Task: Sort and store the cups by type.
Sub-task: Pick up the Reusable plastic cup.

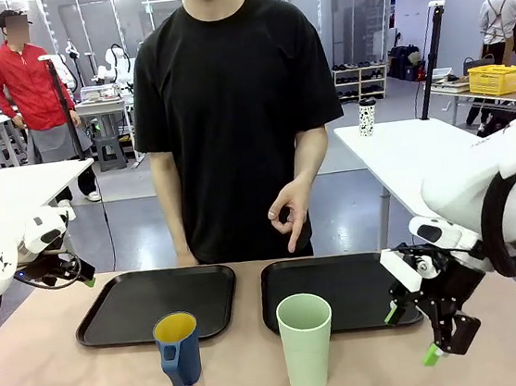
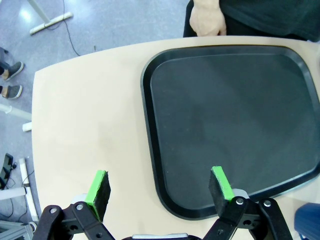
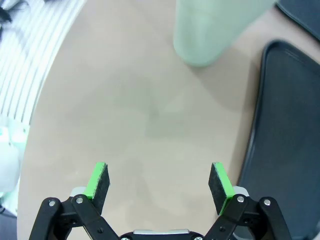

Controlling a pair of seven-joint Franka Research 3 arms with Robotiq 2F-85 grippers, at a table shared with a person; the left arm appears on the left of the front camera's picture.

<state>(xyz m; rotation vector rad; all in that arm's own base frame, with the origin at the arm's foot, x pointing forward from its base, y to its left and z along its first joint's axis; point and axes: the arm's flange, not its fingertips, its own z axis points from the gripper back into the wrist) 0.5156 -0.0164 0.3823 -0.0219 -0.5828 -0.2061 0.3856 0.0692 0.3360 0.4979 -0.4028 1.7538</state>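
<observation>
On the left gripper (image 2: pixel 160 182): green pads at full spread, nothing clasped between them. Hangs over the left tray (image 2: pixel 225 115), with that tray's left rim running up between the two pads, one pad over bare table (image 2: pixel 85 115), the other over the tray's black floor. At the bottom right corner of that wrist view, a sliver of dark blue, probably the mug (image 1: pixel 179 349), though too little of it to be sure.

On the right gripper (image 1: pixel 411 334): jaws just as wide, gripping nothing. Hangs tilted, low above the table, by the near right corner of the right tray (image 1: pixel 343 281). From its wrist camera, bare tabletop between the pads and the base of the tumbler (image 1: pixel 307 341) farther ahead, well apart from both fingertips.

For the tumbler: pale mint green, upright, mouth up, on the table just in front of the right tray's near rim, touched by nothing. For the mug: upright on the table in front of the left tray, yellow inside, handle turned toward the robot's side, also untouched. Between the two cups, a clear gap.

Across the table, a person in a black shirt, raised hand (image 1: pixel 290 210) above the right tray's far rim with thumb and forefinger meeting, other hand (image 2: pixel 206 20) down at the table's far edge beside the left tray.
</observation>
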